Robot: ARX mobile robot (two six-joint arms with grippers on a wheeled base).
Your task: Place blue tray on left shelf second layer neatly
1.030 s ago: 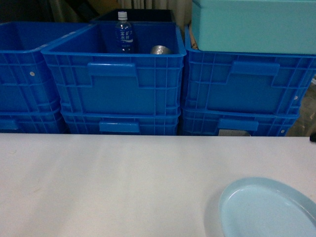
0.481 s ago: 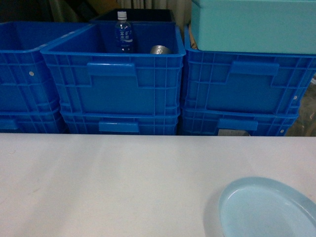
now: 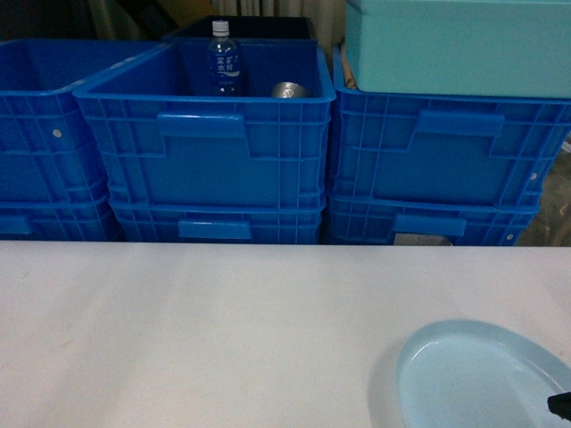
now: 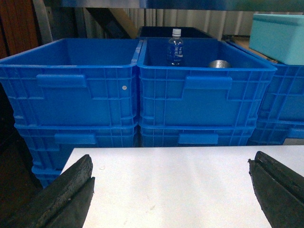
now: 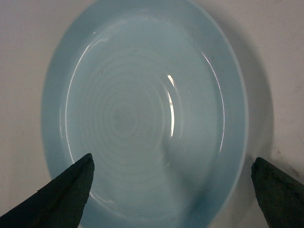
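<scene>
Our right gripper (image 5: 173, 192) has just come down over the pale sky-blue round plastic tray (image 5: 142, 114): its dark tip now pokes into the head view at the tray's right edge, where there was nothing a moment ago. The jaws are spread wide, one finger over the tray's near-left rim and the other just off its right rim, holding nothing, so we reckon this is the approach before a grab, with the carry to the shelf all still to do.

The left gripper (image 4: 173, 190) hangs wide open and empty too, over the white tabletop (image 3: 223, 330), facing the stacked royal-blue ribbed crates (image 3: 205, 152) behind the tray.

Annoyingly, the shelf isn't in any view. The head camera cuts off the tray's lower right, and we can't really tell whether the fingers are touching the rim yet.
</scene>
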